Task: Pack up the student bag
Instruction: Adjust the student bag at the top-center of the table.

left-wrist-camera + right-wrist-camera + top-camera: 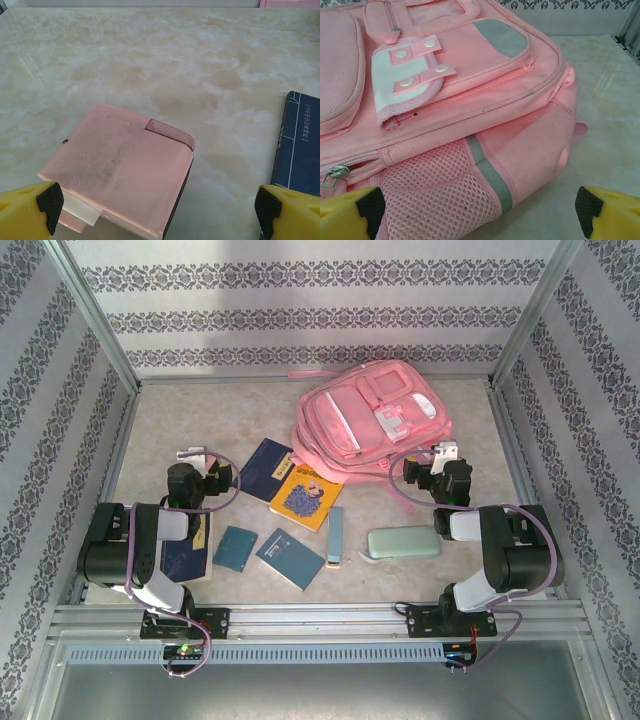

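Observation:
The student bag [370, 415] is a large pink backpack lying flat at the back middle of the table, front pockets up. My right gripper [435, 462] stands open just right of its lower corner. In the right wrist view the bag's mesh side pocket [435, 200] and grey stripe lie between and ahead of that open gripper [479, 212], untouched. My left gripper [200, 466] is at the left of the table, open. In its wrist view a small pink box [120, 175] lies on the table between the spread fingers of the gripper [159, 209], not gripped.
Between the arms lie a dark blue book [266, 468] [300, 145], a yellow book [308, 495], two teal books [236, 547] [290, 558], a narrow light blue item [335, 535] and a pale green pencil case [403, 542]. Another dark book [185, 555] lies under the left arm. Patterned walls enclose the table.

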